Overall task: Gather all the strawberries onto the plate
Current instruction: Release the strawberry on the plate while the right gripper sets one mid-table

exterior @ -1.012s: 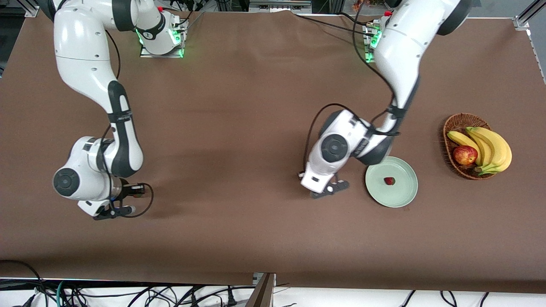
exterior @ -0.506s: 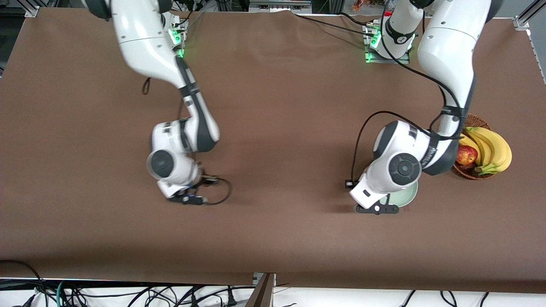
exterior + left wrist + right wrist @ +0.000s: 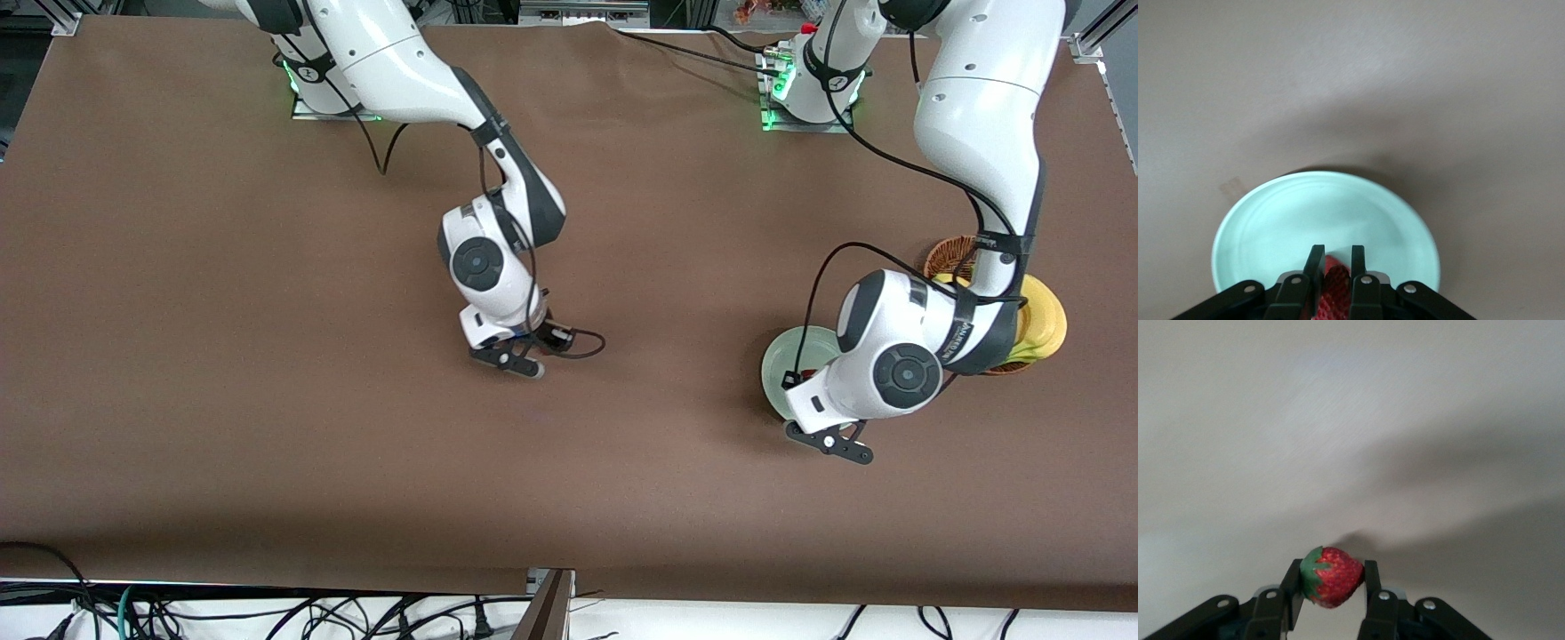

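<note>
Two wrist views reveal each pincer's strawberry (image 3: 1331, 577).

table (image 3: 267, 356): brown cloth | on it: mint plate (image 3: 782, 360), wicker basket (image 3: 949, 253) nr left-arm end

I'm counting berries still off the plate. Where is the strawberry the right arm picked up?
The strawberry is clamped in the right gripper, in the air over bare tablecloth mid-table, well short of the plate toward the left arm's end.
</note>
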Available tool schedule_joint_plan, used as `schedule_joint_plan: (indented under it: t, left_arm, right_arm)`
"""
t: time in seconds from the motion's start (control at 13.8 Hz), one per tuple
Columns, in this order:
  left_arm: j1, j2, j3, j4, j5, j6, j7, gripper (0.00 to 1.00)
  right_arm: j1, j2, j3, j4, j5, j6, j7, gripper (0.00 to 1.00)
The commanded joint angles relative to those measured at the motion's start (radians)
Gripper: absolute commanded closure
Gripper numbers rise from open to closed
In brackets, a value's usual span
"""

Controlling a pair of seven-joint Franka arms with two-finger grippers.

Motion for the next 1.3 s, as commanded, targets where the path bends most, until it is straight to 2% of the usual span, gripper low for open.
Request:
schedule_joint_plan:
  t: [0.0, 0.07, 0.14, 0.22, 0.36, 0.43, 0.58, 0.8, 1.01, 1.23]
  left_arm:
    - [0.007, -0.013, -0.013, -0.005, 0.008, -0.009, 0.015, 0.3]
    - [0.01, -0.013, -0.013, -0.002, 0.007, -0.008, 0.015, 0.0]
    - [0.013, -0.013, -0.014, -0.002, 0.007, -0.008, 0.023, 0.0]
    - [0.016, -0.013, -0.015, -0.004, 0.007, -0.008, 0.023, 0.0]
    - [0.013, -0.014, -0.015, -0.001, 0.007, -0.009, 0.014, 0.0]
    - [0.013, -0.014, -0.016, 0.001, 0.007, -0.009, 0.012, 0.0]
    - [0.01, -0.014, -0.022, 0.004, -0.001, -0.009, 0.011, 0.0]
    - [-0.002, -0.019, -0.031, 0.01, -0.126, -0.009, -0.072, 0.0]
    - [-0.02, -0.018, -0.102, 0.01, -0.19, -0.005, -0.286, 0.0]
    - [-0.175, -0.007, -0.099, 0.01, -0.188, 0.014, -0.589, 0.0]
  right_arm:
    - [0.019, 0.032, 0.026, 0.013, 0.017, 0.075, 0.043, 0.96]
    - [0.03, 0.04, 0.026, 0.013, 0.017, 0.089, 0.043, 0.83]
    - [0.032, 0.04, 0.024, 0.013, 0.013, 0.092, 0.041, 0.16]
    - [0.032, 0.035, 0.017, 0.015, -0.004, 0.091, 0.025, 0.0]
    - [0.015, 0.003, -0.012, 0.031, -0.079, 0.061, 0.011, 0.0]
    - [-0.008, -0.011, -0.029, 0.051, -0.102, -0.011, -0.015, 0.0]
    - [-0.08, -0.032, -0.036, 0.123, -0.106, -0.177, -0.154, 0.0]
    - [-0.197, -0.1, -0.036, 0.153, -0.109, -0.35, -0.358, 0.0]
    - [-0.302, -0.161, -0.054, 0.153, -0.112, -0.499, -0.549, 0.0]
    - [-0.327, -0.21, -0.173, 0.153, -0.11, -0.666, -0.734, 0.0]
